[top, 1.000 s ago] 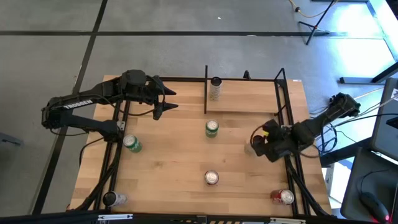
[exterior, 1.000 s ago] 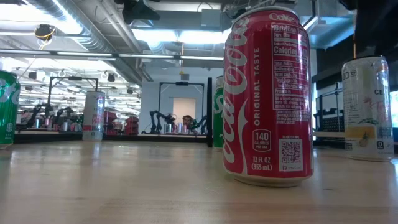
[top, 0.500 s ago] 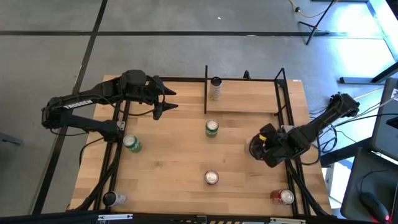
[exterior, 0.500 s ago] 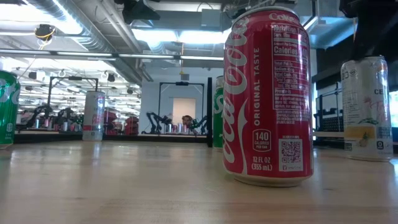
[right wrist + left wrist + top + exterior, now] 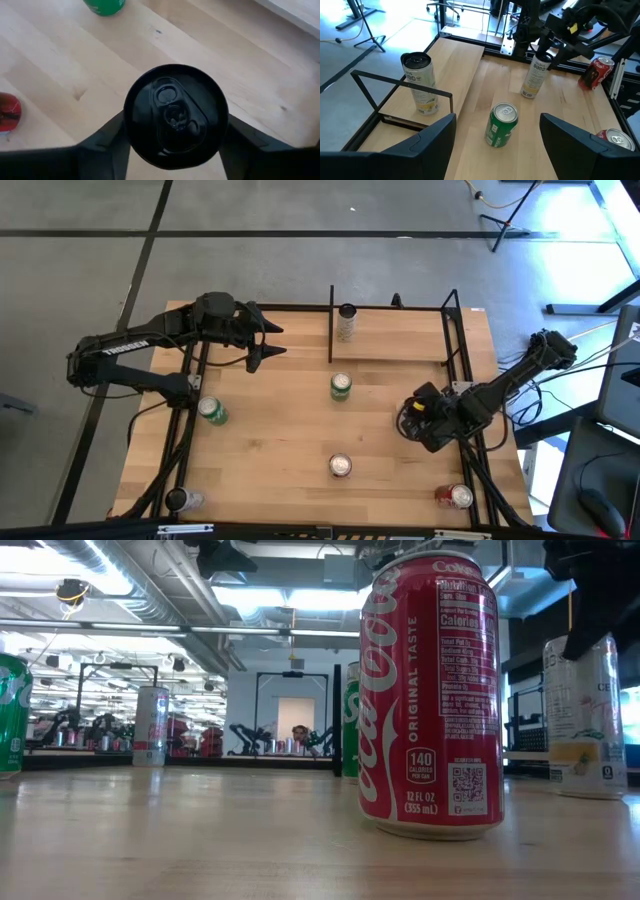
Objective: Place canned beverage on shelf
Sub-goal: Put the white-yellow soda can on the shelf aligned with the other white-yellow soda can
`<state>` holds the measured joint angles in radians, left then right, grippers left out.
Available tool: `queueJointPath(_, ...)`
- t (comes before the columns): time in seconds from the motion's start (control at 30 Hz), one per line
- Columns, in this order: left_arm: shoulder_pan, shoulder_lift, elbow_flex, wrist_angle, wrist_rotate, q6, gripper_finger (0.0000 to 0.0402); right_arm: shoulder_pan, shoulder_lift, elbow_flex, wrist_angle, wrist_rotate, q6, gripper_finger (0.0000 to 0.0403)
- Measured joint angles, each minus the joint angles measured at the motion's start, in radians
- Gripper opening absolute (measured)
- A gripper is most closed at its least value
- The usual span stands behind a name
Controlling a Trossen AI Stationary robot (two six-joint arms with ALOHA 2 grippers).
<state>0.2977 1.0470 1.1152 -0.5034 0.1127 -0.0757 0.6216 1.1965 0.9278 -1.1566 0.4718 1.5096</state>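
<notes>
Contact looks made: my right jaws point(image 5: 418, 420) sit low over the tall white can point(image 5: 535, 75), one finger point(image 5: 102, 145) pressed to each side just under its dark lid, so I judge them clamped on it. The can stands upright on the surface point(image 5: 270, 440), long axis vertical, base down on the wood, near the right-hand edge.

What the next move turns on is direction. The shelf point(image 5: 400, 345) lies beyond the can, toward the far edge of the surface and a little toward the centre, with its black corner post point(image 5: 452, 300) nearly in line between us. My right arm is plainly the nearer one; my left jaws point(image 5: 275, 340) hang wide apart off the shelf's other end, waiting.

One shelved can point(image 5: 346, 323) already stands at the left end of the board, so the bare wood toward the right end is what I would aim for. As I judge it, the can must be lifted straight up first and kept vertical, high enough to pass over the shelf's near edge, then carried away from me and set down clear of the post.

The green can point(image 5: 341, 386) stands just before the shelf, well apart from my path, and the red can point(image 5: 458, 497) is behind me.
</notes>
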Motion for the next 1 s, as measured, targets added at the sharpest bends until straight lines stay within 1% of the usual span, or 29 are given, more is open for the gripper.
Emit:
queueJointPath(0.1,0.0,0.0,0.0,0.0,0.004,0.0,0.0273,-0.005,0.001,0.023,0.004,0.009,0.0,0.0207)
queueJointPath(0.23,0.0,-0.024,0.0,0.0,0.062,0.013,0.0273,-0.057,0.001,0.074,0.009,0.024,-0.022,0.0207)
queueJointPath(0.33,-0.001,-0.054,0.001,0.002,0.063,0.018,0.0273,-0.125,0.006,0.13,0.032,0.06,-0.113,0.0207)
queueJointPath(0.47,0.0,-0.082,0.001,-0.002,0.061,0.006,0.0273,-0.267,0.048,0.23,0.043,0.066,-0.279,0.0207)
queueJointPath(0.63,0.0,-0.101,0.001,-0.023,0.067,0.001,0.0273,-0.434,0.161,0.392,0.067,0.068,-0.532,0.0207)
queueJointPath(0.7,0.0,-0.101,0.001,-0.036,0.075,-0.009,0.0273,-0.493,0.215,0.453,0.062,0.064,-0.605,0.0207)
queueJointPath(0.83,0.0,-0.101,0.001,-0.047,0.08,-0.026,0.0273,-0.591,0.329,0.562,0.069,0.056,-0.68,0.0207)
queueJointPath(1.0,0.0,-0.098,0.001,-0.047,0.08,-0.027,0.0273,-0.687,0.467,0.655,0.114,0.017,-0.708,0.0207)
